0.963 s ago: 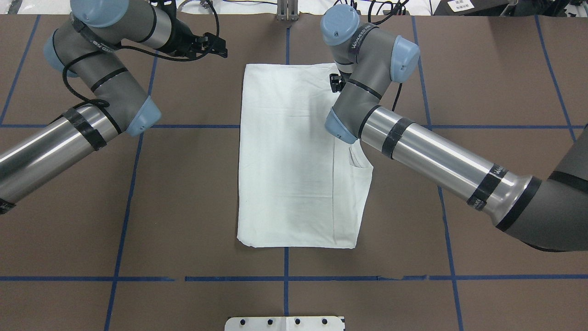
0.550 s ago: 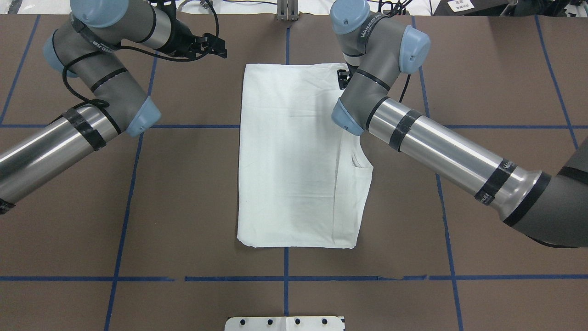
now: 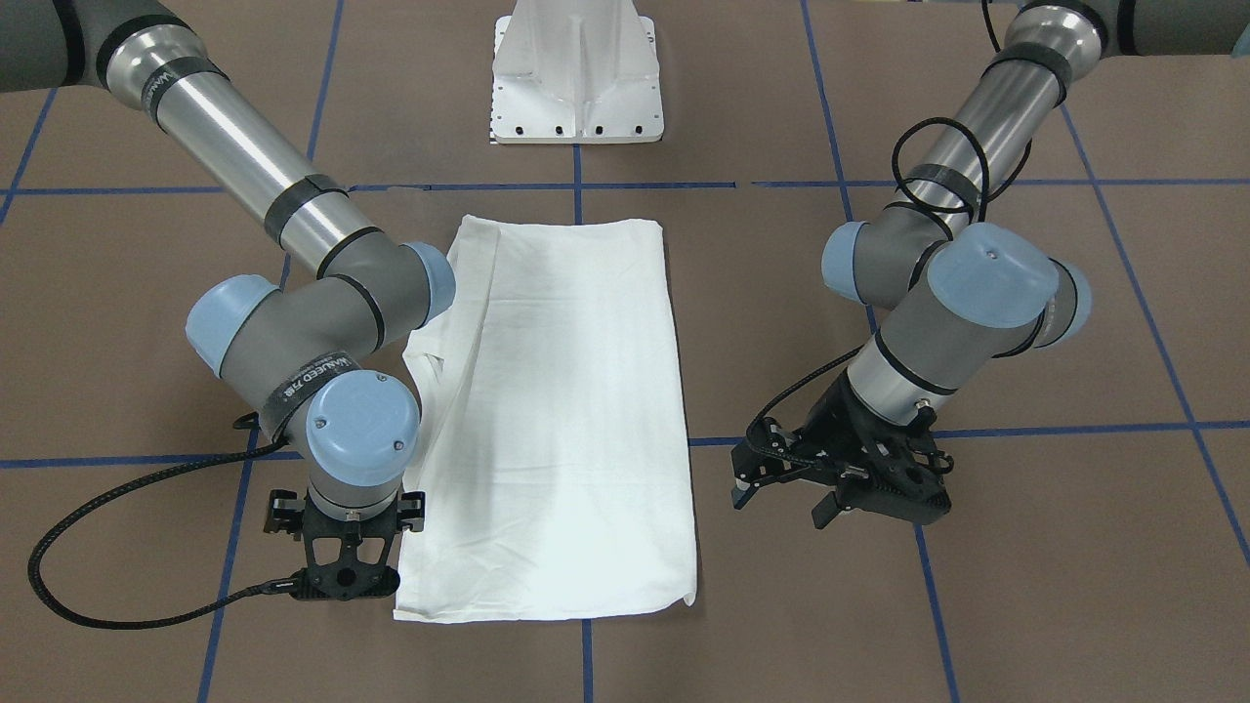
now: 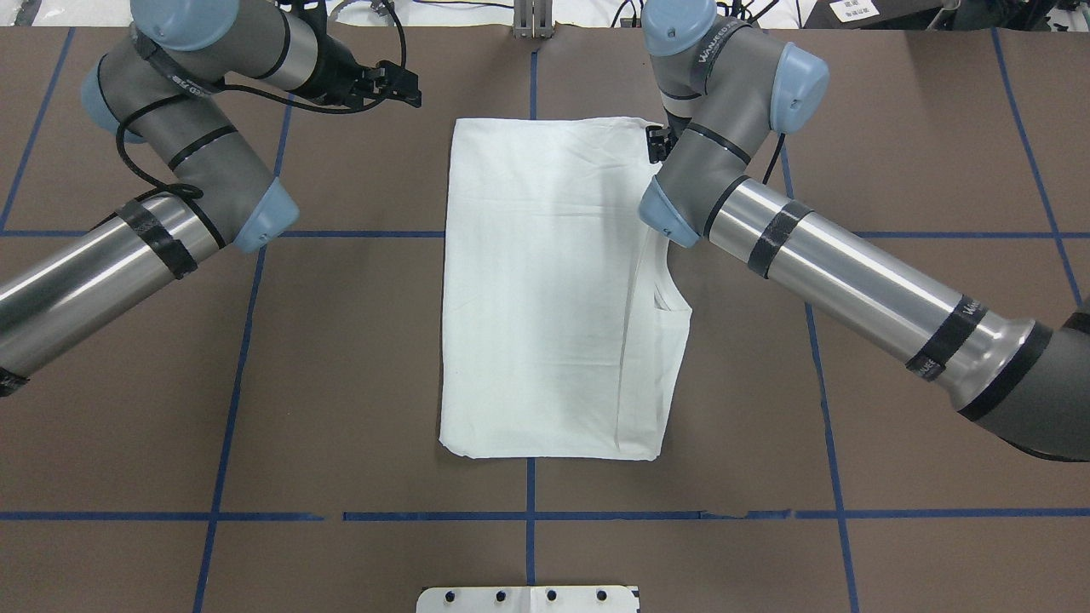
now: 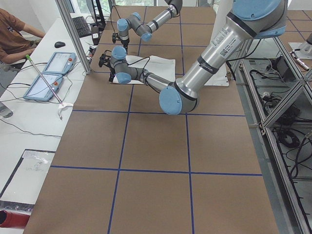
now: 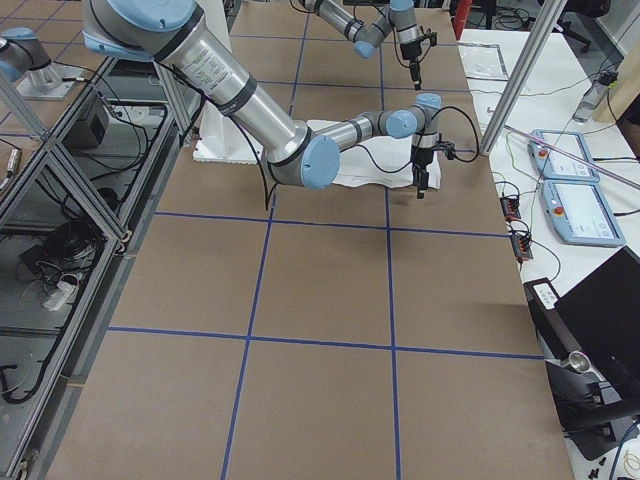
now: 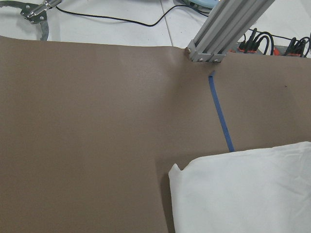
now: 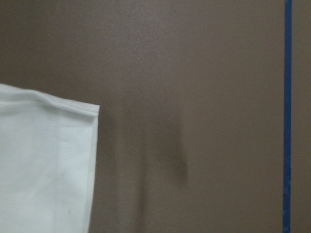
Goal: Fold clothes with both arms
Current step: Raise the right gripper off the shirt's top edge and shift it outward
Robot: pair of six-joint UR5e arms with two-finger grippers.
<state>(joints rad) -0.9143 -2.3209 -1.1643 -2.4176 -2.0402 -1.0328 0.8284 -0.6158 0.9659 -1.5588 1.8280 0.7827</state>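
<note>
Shirt [image 3: 566, 410] flat on table [image 3: 977, 605], folded to long strip. Front: R gripper [image 3: 344, 578] pointing down just beside outer corner, jaws can't tell; L gripper [image 3: 781, 506] spread, apart from it. Overhead: folded-in layer along R edge. Wrist cams: outer corners visible. Side folds look done; next: pinch both corners, fold toward base [image 3: 576, 78].

Overhead, front views oppose, share shirt [image 4: 545, 289]; side views distant; wrist cameras close.

Robotics lab: blue-taped grid table [image 4: 341, 383], aluminium framing [image 7: 224, 30], teach pendants [image 6: 590, 212], operator desk [image 5: 29, 122].
</note>
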